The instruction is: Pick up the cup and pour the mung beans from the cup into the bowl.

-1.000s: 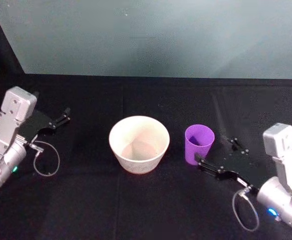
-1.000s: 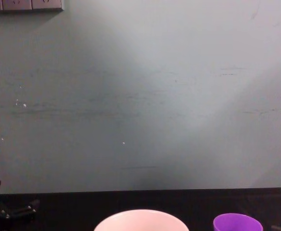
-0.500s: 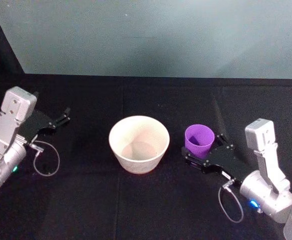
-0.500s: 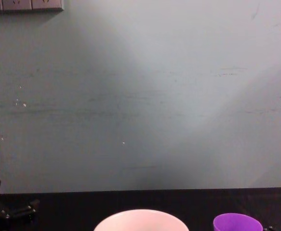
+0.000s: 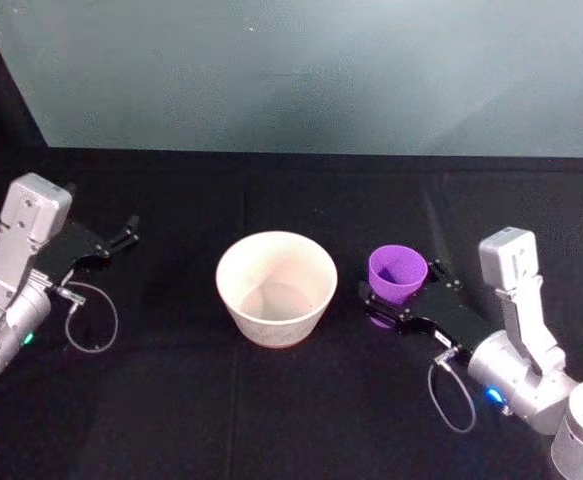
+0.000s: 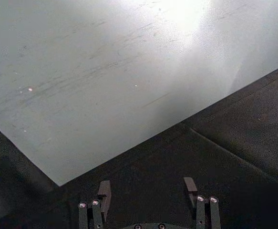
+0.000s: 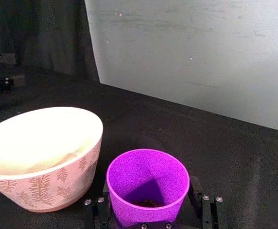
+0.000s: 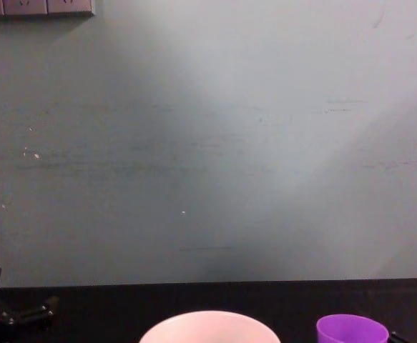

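Chest view cuts off both containers at the bottom edge, leaving the bowl [image 8: 208,325] rim and the cup [image 8: 352,328] rim; outlet plates [image 8: 36,6] are clipped at the top left corner. The cup stands on the black table [image 5: 291,420] just right of the bowl, the two apart. The right gripper [image 5: 399,295] straddles the cup low on its body. Its fingers [image 7: 94,210] sit against the sides and are only starting to close on it, though contact is hard to confirm. The cup base is hidden behind the gripper in the right wrist view. The mung beans [image 7: 147,203] are a small dark patch at the cup bottom, partly in shadow. The bowl interior is a bare pale surface; the outside carries brownish fern-sprig prints. The left gripper [image 5: 126,235] is parked at the far left above the table, jaws spread, nothing between them.
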Tool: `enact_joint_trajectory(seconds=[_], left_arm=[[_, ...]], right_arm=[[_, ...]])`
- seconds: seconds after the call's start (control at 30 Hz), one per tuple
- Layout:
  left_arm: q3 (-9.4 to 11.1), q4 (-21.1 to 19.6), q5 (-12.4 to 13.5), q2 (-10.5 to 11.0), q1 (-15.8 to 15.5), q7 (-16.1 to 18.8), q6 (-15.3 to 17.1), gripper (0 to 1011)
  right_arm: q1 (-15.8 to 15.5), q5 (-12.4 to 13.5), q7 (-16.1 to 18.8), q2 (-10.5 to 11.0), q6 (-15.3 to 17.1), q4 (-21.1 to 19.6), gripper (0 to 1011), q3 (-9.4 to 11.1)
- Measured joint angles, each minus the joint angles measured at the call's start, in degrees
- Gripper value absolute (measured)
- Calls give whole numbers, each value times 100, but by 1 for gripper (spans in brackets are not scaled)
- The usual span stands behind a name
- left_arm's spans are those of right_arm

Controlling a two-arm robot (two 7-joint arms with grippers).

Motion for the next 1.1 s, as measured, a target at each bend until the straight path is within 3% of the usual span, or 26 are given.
enact_joint_trajectory(seconds=[0.37,0.73,1.1], left_arm=[[0,0,0,0,0,0,0,1000],[0,0,0,0,0,0,0,1000],[0,0,0,0,0,0,0,1000]], right_arm=[[-59,-52,181,-96,29,-70,743,92],[-164,-203,148,-119,173,-709,726,306],[12,-351,264,-64,855,-1287,726,443]])
